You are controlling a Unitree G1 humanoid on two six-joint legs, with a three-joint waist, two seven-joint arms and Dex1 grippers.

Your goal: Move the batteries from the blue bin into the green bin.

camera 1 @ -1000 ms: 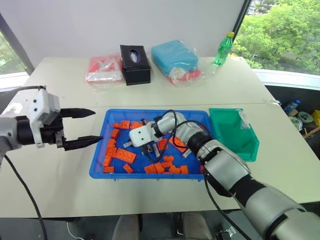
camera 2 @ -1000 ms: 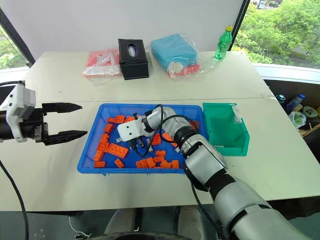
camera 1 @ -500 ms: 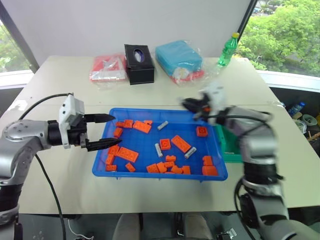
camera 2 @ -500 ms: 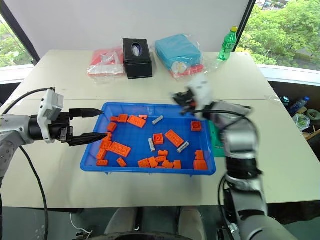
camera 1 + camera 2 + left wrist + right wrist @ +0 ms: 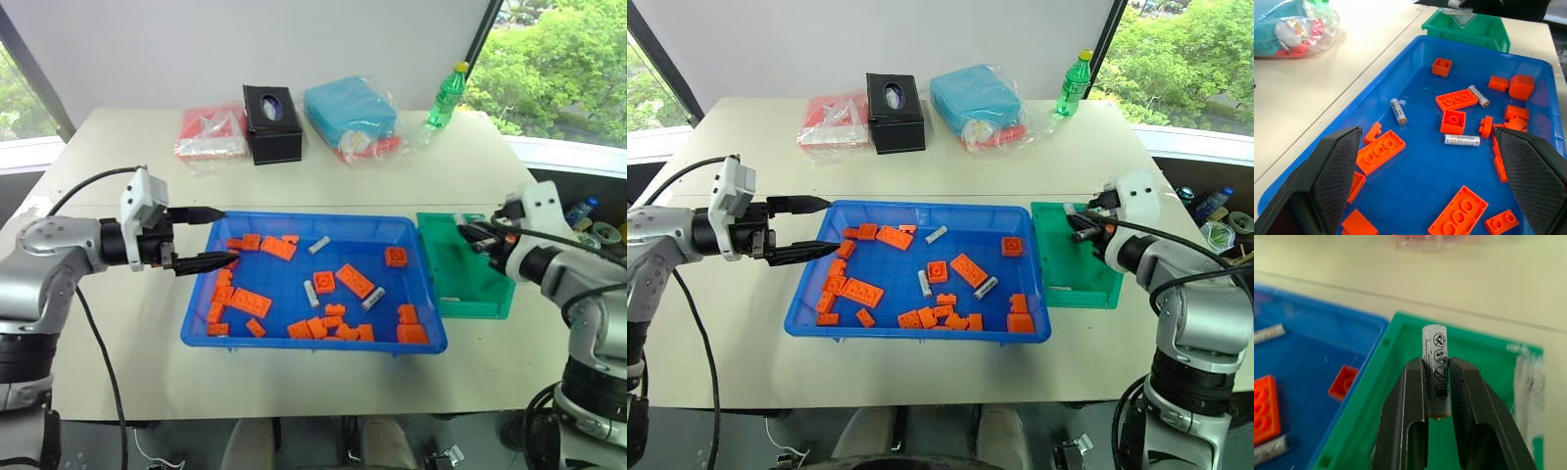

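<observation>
Three batteries [image 5: 312,293] lie loose on the floor of the blue bin [image 5: 294,343], scattered among orange bricks [image 5: 354,281]: one near the far wall, one near the middle, one right of middle. A fourth battery [image 5: 1436,363] is clamped between the fingers of the right gripper [image 5: 1437,382], standing up between the pads with its top poking out above them. That gripper [image 5: 1084,223] hangs over the green bin [image 5: 1087,294], which sits touching the blue bin's right end. The upright pinch looks chosen so the battery can fall straight in when the fingers part; I judge this is the drop step, not yet done.

The left gripper [image 5: 203,238] is spread wide and empty, its tips at the blue bin's left rim, one finger reaching just over the rim near the bricks there. It seems to be just waiting there while the right arm is busy at the other end.

Room is easy on the right: the green bin's mouth is open and, as far as I can see, nothing stands tall inside it. Its far right corner carries a white label [image 5: 1526,377], well clear of the drop line. On the left, the rolled rim must be cleared before reaching down. The bricks crowd the batteries, the middle one lying just beside a square brick, so a clean pinch there will be tight. A tissue box [image 5: 266,125], wrapped packets [image 5: 348,110] and a bottle [image 5: 442,96] stand well apart at the table's far side.
</observation>
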